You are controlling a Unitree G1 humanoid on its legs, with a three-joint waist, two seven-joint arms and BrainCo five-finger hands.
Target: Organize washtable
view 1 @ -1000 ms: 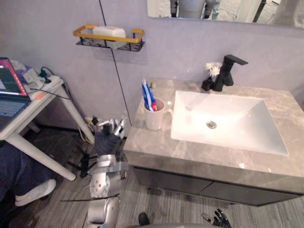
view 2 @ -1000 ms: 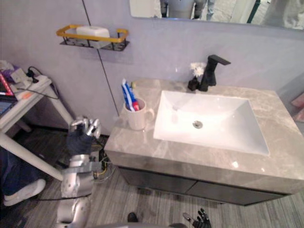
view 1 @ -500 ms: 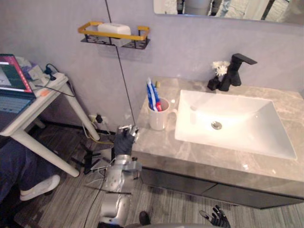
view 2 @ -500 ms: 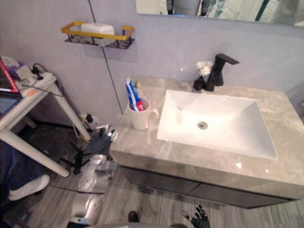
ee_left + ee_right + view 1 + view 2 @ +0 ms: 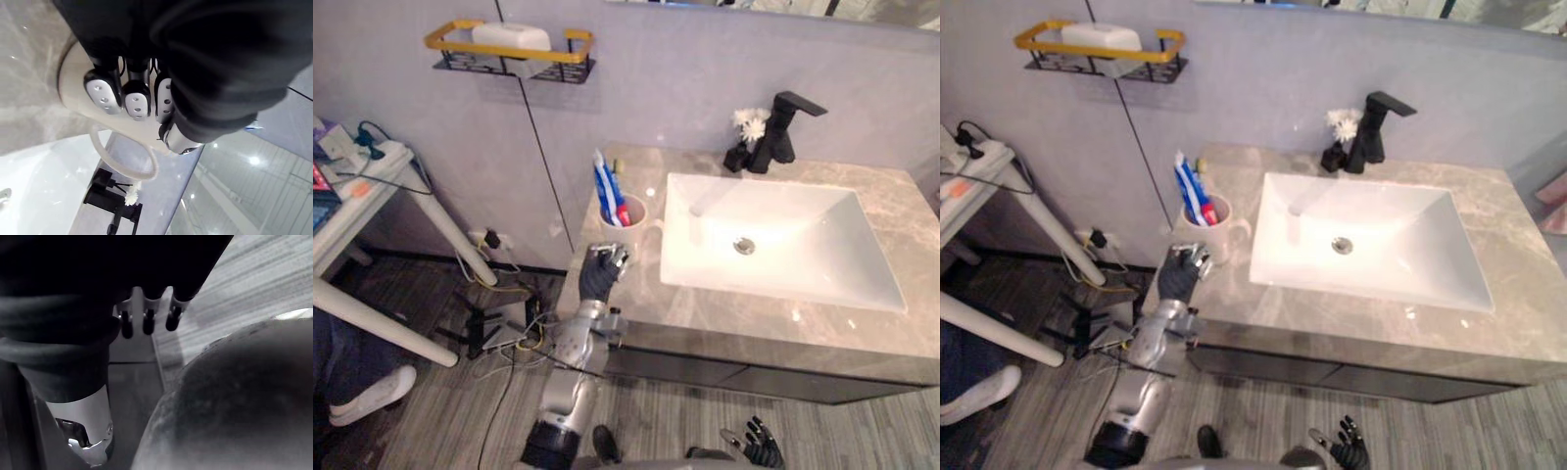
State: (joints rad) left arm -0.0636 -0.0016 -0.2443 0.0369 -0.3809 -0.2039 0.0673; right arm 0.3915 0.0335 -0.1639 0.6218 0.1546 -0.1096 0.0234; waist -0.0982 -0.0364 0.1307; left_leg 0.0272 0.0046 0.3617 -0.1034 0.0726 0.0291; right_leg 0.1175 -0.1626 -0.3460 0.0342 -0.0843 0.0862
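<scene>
The step in hand looks like the approach to the mug (image 5: 628, 227), which is standing at the left end of the counter (image 5: 646, 302), just beside the sink (image 5: 783, 211) and holding a toothpaste tube and toothbrush upright. The left robot hand (image 5: 600, 275) is hovering at the front of the mug, low against its side. In the left wrist view its fingers (image 5: 102, 93) are lying in a loose row, lightly bent and wrapped round nothing, with the tips right at the mug's wall; whether they are touching it cannot be told. The mug's handle (image 5: 124, 156) is pointing away from the palm, toward the sink.

The next move is probably calling for the fingers and thumb to close round the mug's body, kept level so the tall toothpaste tube and toothbrush are not tipping out.

The right robot hand (image 5: 762, 452) is hanging low near the floor, fingers straight and empty.

Around it, a black tap (image 5: 781, 122) with a small white flower (image 5: 749, 122) beside it is standing behind the sink, well apart from the mug. Soap (image 5: 512, 36) is lying in a yellow rack (image 5: 570, 59) on the wall above. A white side table (image 5: 352, 206) and a person's shoe (image 5: 362, 397) are sitting off to the left. Nothing is blocking the grasp; only the sink's edge is crowding the handle side.
</scene>
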